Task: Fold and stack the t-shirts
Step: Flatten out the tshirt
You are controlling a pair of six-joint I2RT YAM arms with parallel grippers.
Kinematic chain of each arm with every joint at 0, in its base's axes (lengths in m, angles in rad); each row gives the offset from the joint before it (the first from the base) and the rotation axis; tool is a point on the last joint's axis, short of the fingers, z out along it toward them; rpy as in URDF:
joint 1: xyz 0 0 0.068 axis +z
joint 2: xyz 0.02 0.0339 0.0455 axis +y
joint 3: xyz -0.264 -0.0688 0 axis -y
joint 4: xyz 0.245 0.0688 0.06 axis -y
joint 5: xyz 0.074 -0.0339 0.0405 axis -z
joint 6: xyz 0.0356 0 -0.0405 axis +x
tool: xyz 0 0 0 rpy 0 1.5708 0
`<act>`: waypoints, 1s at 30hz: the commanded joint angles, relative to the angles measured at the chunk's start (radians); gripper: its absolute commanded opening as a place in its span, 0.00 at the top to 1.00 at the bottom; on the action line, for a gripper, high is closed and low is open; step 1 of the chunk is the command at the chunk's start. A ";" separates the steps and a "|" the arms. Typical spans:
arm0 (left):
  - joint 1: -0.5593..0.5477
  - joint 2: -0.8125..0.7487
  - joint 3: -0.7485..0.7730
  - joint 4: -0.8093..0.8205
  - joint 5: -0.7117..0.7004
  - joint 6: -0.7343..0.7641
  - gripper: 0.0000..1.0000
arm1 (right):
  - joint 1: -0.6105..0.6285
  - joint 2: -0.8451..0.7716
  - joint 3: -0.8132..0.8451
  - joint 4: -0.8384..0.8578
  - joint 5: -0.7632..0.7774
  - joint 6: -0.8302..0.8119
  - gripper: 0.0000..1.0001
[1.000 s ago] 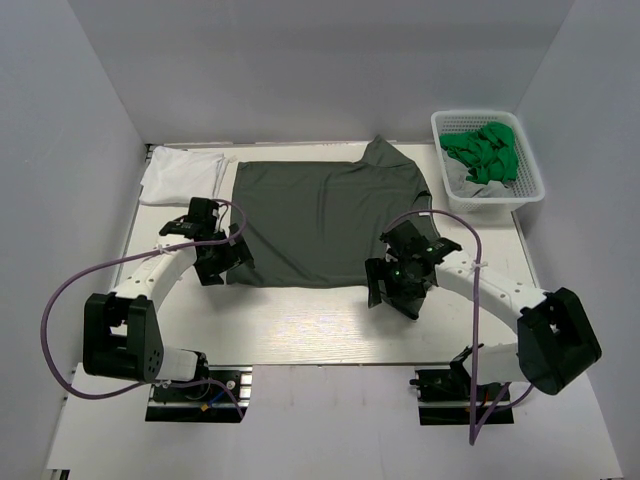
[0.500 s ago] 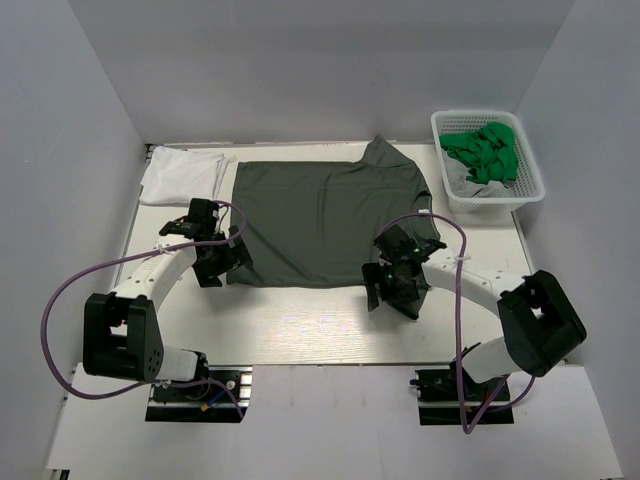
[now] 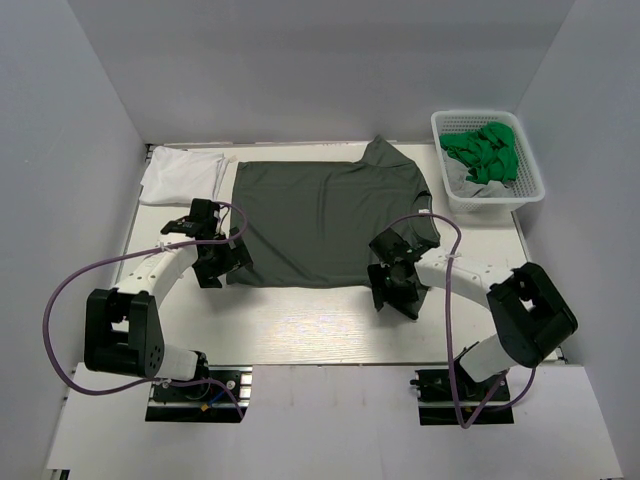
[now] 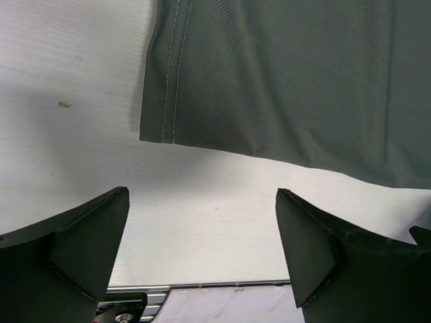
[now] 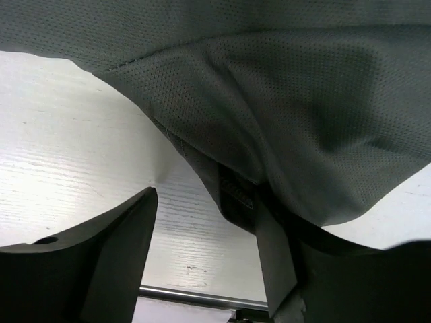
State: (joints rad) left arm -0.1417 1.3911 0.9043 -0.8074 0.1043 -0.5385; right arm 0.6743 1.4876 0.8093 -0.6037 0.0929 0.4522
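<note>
From above, the olive-grey t-shirt (image 3: 325,215) lies spread flat across the middle of the table (image 3: 300,320), one sleeve reaching toward the far edge. The white t-shirt (image 3: 180,175) lies folded in the far-left corner, just beside the dark one. A white basket (image 3: 500,205) stands at the far-right corner with green cloth (image 3: 482,150) heaped in it (some paler fabric shows underneath). The left gripper (image 3: 220,262) is at the shirt's near-left corner and the right gripper (image 3: 398,285) at its near-right corner, both low over the table.

The left wrist view shows the left gripper (image 4: 202,202) with its fingers (image 4: 87,249) spread wide. Only bare white table lies between them. The stitched hem corner of the olive-grey t-shirt (image 4: 269,81) lies flat just beyond the tips, not touched.

The right wrist view shows the right gripper (image 5: 205,222) with its fingers (image 5: 114,256) apart too, pinching nothing, with table planks visible in the gap. The olive-grey t-shirt (image 5: 303,114) fills the upper frame here. Its edge is rumpled and lifted into a fold that lies behind the finger on the right of the frame.
</note>
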 commanded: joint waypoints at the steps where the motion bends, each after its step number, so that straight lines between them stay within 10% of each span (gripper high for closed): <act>1: -0.001 -0.007 0.028 0.002 -0.005 0.012 0.00 | 0.005 0.000 0.021 -0.008 0.005 0.031 0.37; 12: -0.001 -0.017 0.010 0.011 0.005 0.012 0.00 | 0.030 -0.052 0.044 -0.037 0.016 0.077 1.00; 30: -0.001 0.060 0.059 0.060 0.096 0.012 0.00 | 0.122 -0.182 0.048 -0.340 0.132 0.015 1.00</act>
State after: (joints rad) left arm -0.1417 1.4509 0.9092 -0.7918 0.1425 -0.5346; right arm 0.7792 1.2953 0.9073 -0.8696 0.1692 0.4633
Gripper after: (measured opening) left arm 0.994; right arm 0.005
